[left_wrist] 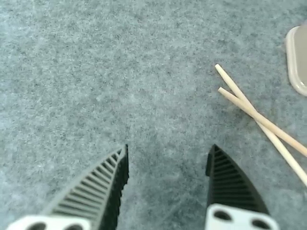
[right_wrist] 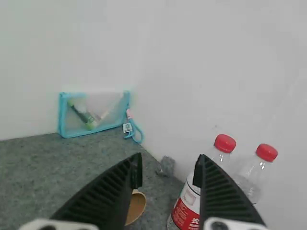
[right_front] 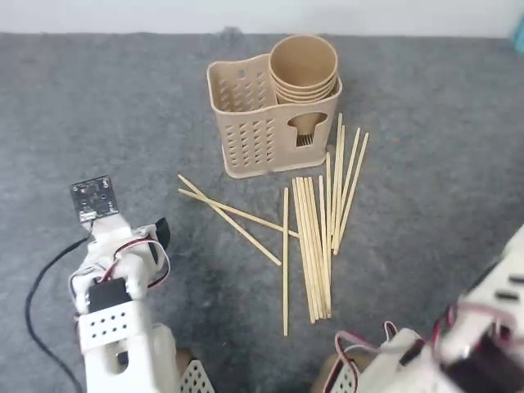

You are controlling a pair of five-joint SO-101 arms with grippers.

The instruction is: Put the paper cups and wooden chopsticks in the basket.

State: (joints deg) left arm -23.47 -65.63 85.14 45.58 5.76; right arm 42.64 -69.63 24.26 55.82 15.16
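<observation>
A beige perforated basket (right_front: pixel 254 123) stands at the back of the grey mat, with a stack of paper cups (right_front: pixel 303 61) in its right compartment. Several wooden chopsticks (right_front: pixel 315 237) lie loose in front of it, two crossed ones (right_front: pixel 229 214) off to the left. My left gripper (right_front: pixel 155 237) sits low at the front left, open over bare mat (left_wrist: pixel 168 163), with the crossed chopstick ends (left_wrist: pixel 249 110) just ahead. My right gripper (right_wrist: pixel 165 167) is open and faces the wall. A tan paper cup (right_wrist: pixel 136 207) lies beyond one finger, partly hidden.
The right arm (right_front: pixel 475 327) is at the front right corner. In the right wrist view, two red-capped bottles (right_wrist: pixel 223 182) stand by the white wall and a blue pouch (right_wrist: pixel 93 112) leans against it. A corner of the basket (left_wrist: pixel 300 57) shows in the left wrist view.
</observation>
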